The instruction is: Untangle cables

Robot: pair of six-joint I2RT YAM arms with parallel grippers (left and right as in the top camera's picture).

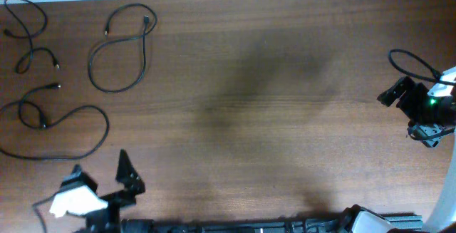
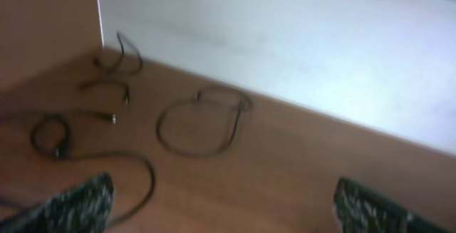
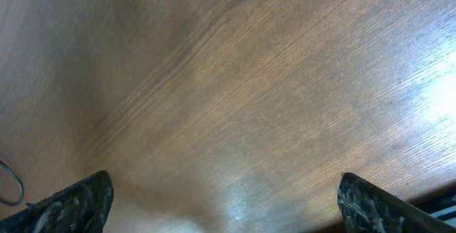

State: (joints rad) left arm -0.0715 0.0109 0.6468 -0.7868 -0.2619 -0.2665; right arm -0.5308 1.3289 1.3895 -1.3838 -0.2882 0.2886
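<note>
Left gripper (image 2: pixel 224 211), fingers spread wide and empty, faces three black cables (image 1: pixel 117 90) lying apart near the table's (image 1: pixel 271 83) far-left corner; right gripper (image 3: pixel 224 204), likewise released, views mostly wood grain.

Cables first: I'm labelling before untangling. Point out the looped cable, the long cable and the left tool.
Looped cable (image 1: pixel 91 68), overhead view, loop's left side.
Long cable (image 1: pixel 107 127), overhead view, right bend.
Left tool (image 2: pixel 224 206), left wrist view, between its fingers.
</note>
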